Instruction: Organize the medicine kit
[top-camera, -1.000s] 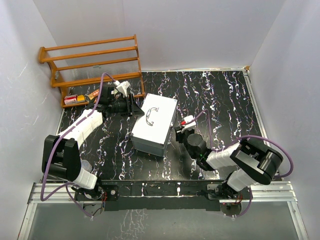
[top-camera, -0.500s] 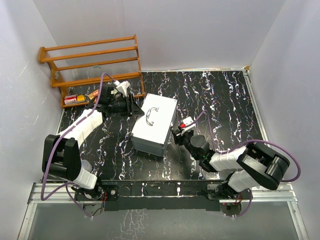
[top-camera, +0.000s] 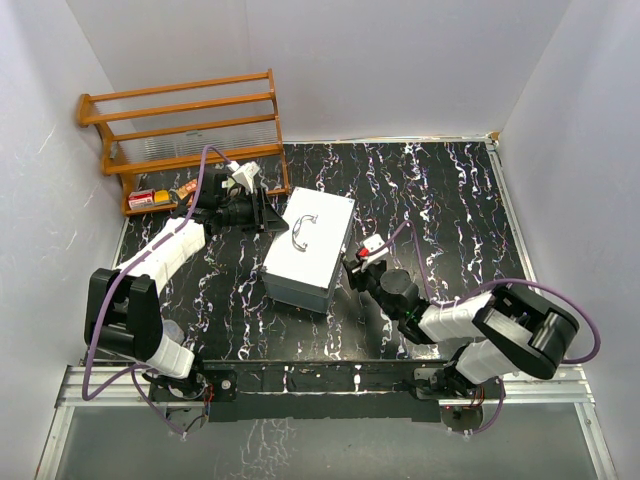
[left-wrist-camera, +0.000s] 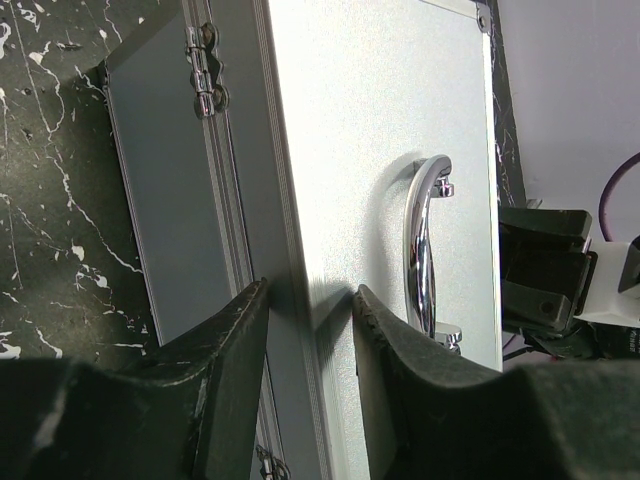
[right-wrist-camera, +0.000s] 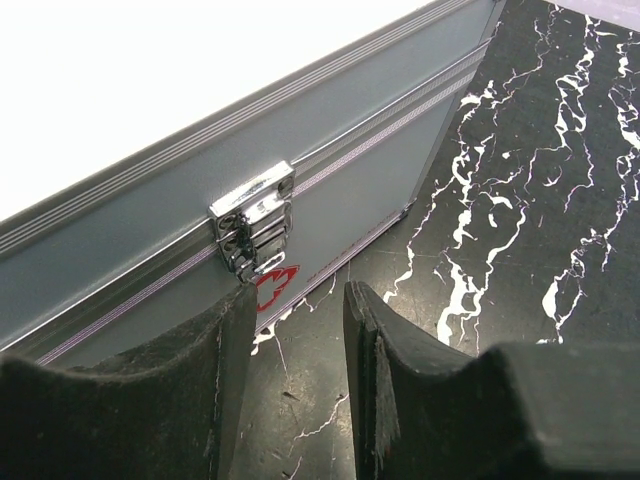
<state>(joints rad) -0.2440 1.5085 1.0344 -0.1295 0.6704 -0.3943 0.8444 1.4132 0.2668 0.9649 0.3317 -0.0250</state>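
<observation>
The medicine kit (top-camera: 310, 250), a silver-grey metal case, lies closed mid-table with its curved handle (left-wrist-camera: 425, 250) on the lid. My left gripper (top-camera: 268, 212) is at the case's back-left edge. In the left wrist view the left gripper (left-wrist-camera: 307, 295) is partly open astride the lid's rim, one finger on the hinged side wall and one on the lid top. My right gripper (top-camera: 355, 265) sits low at the case's right side. In the right wrist view the right gripper (right-wrist-camera: 295, 290) is open, its left finger just under the chrome latch (right-wrist-camera: 252, 230), with only table between the fingers.
A wooden rack (top-camera: 185, 125) stands at the back left, with a small red box and a tube (top-camera: 160, 197) on the table beneath it. White walls close in the table on three sides. A metal rail (top-camera: 320, 380) runs along the near edge.
My right arm's elbow has swung out to the right and its gripper has shifted slightly along the case's latch side. The left arm and the case have not moved.
</observation>
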